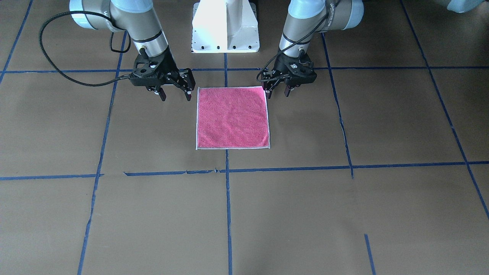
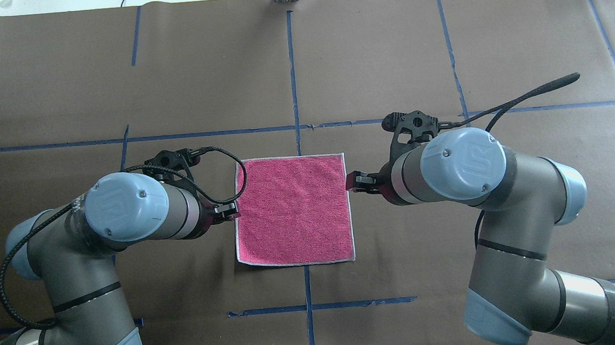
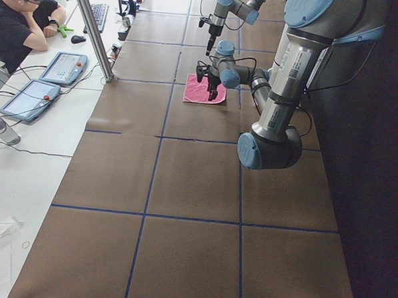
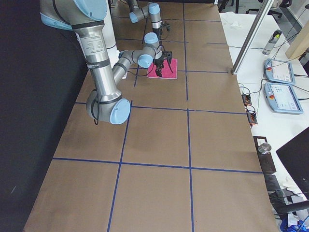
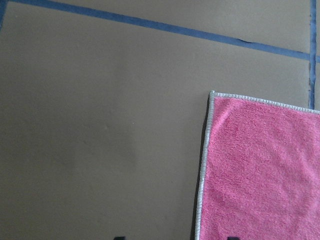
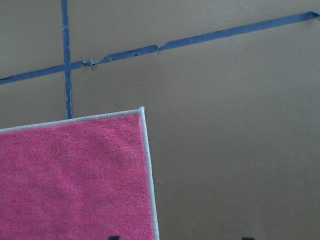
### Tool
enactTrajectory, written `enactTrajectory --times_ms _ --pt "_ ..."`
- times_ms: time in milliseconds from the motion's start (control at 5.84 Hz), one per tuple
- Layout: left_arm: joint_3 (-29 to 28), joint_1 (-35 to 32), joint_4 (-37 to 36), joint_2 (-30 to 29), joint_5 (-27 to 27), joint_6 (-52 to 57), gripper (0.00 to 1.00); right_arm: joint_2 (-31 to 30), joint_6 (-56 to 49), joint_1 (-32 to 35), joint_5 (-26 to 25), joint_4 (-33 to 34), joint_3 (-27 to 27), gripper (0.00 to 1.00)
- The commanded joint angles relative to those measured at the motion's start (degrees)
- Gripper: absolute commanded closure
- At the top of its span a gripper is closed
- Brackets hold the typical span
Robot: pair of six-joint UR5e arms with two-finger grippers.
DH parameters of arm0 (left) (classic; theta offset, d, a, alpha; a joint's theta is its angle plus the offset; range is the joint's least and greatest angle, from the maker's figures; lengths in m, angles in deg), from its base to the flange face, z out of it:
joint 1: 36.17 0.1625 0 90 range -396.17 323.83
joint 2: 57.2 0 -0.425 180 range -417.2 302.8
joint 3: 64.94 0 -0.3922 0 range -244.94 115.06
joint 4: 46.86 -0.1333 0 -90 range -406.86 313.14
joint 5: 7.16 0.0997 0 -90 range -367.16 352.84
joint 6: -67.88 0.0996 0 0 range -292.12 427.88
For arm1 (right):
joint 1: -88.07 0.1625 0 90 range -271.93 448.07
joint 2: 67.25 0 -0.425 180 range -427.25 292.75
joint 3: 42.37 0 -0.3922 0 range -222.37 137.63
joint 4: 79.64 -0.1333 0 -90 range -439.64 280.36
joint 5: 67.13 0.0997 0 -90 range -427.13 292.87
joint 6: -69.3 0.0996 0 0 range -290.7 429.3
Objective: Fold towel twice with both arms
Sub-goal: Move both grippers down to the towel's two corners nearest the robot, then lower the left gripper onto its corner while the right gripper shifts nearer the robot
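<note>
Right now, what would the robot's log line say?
towel: flat, pink up, unfolded | left gripper: open, at towel's side | right gripper: open, at opposite side

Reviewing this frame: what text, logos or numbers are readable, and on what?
"UR": logo on the blue joint cap of the left arm.
"UR": logo on the blue joint cap of the right arm.
Lettering along both arms' grey tubes: too blurred to read.
Screens of the tablets: too small to read.
Towel: no text shows.
</note>
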Motion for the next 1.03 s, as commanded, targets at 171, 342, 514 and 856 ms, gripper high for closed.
enactTrajectory --times_ms 171,342,514,856 --pt "-2.3 5.1 0.2 -0.5 2.5 -3.7 0.32 1.1 2.0 -3.2 -2.8 0.8 0.2 0.13" --pt "-2.6 5.6 0.2 -0.5 3.1 -3.7 0.33 1.1 2.1 -3.7 -3.0 0.8 0.1 0.12" --pt "-2.9 7.0 0.3 -0.5 3.4 -3.9 0.33 1.1 2.1 -4.6 -4.3 0.6 0.1 0.12" --pt "-3.0 8.7 0.3 -0.7 4.8 -4.8 0.4 1.1 2.2 -5.1 -4.9 0.5 0.0 0.12"
